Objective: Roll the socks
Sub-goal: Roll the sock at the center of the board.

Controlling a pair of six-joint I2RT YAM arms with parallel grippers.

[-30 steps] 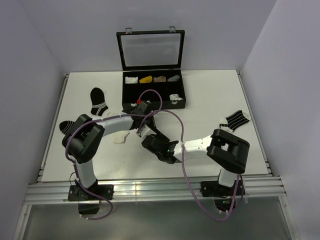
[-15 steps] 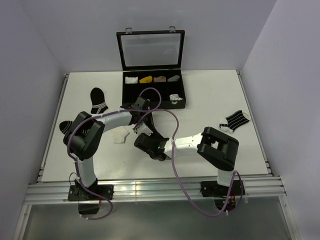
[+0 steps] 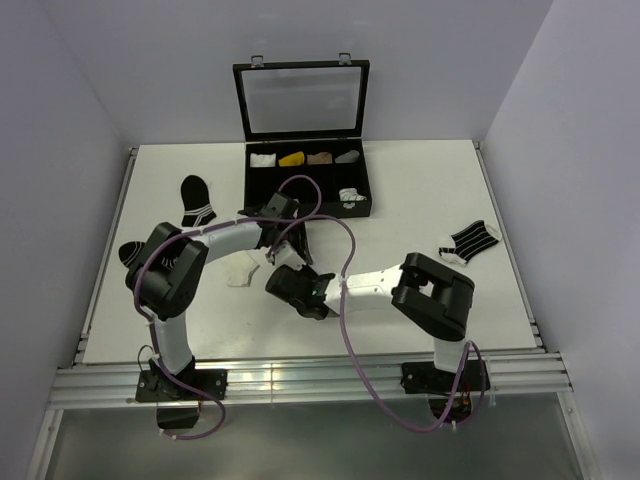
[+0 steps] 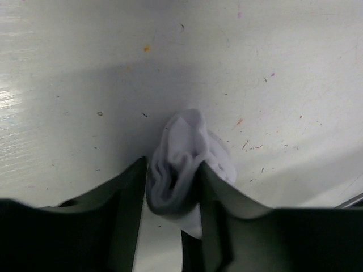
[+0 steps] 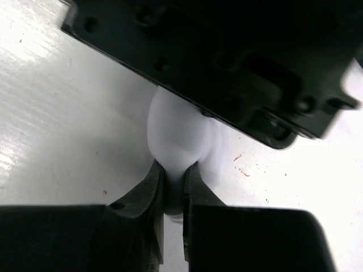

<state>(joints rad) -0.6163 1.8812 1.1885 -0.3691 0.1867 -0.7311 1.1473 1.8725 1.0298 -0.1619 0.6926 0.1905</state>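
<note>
Two grippers meet on one crumpled, plain white wad of socks (image 4: 190,133). The left gripper (image 4: 172,170) stands part-open, and the wad fills its gap and touches both fingers. The right gripper (image 5: 174,170) is nearly closed, pinching a fold. Only the wrist views show this. From above the arms hide it, leaving a white flap (image 3: 243,270) just left of the jaws, three black striped socks (image 3: 197,203) and a box (image 3: 340,213) with five bundles (image 3: 292,158).
</note>
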